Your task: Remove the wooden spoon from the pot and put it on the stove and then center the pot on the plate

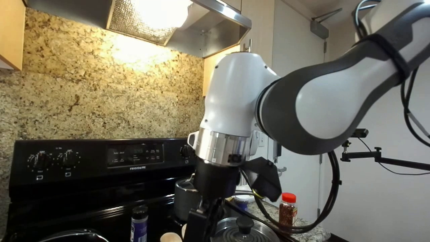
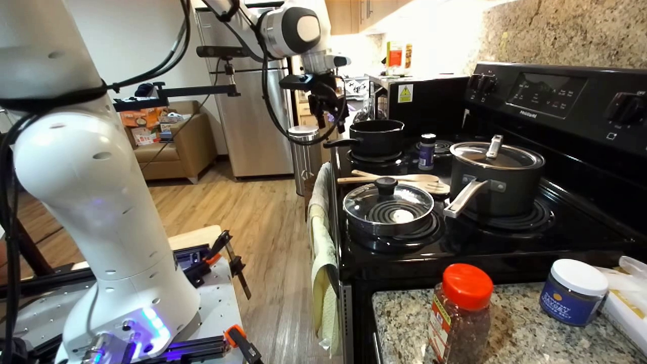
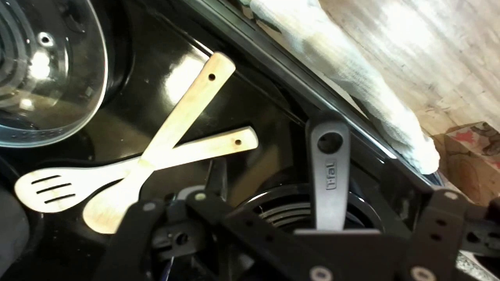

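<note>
On the stove point(image 2: 472, 248): wooden spoon point(image 3: 170, 132), laid across the slotted utensil point(image 3: 105, 173); the crossed pair rests between the glass lid point(image 2: 388, 210) and the black pot point(image 2: 379, 141).
Gripper point(image 2: 332, 125): jaws spread apart, over the handle point(image 3: 332, 175) of the black pot; whether they touch it cannot be told.
Black pot: upright on a front coil burner point(image 2: 375, 160), handle toward the stove's front edge; exact centring cannot be judged.
Glass lid: on the other front burner point(image 2: 434, 230), knob point(image 2: 386, 186) upward.
Lidded saucepan point(image 2: 498, 189): on a rear burner point(image 2: 541, 217), upright.
</note>
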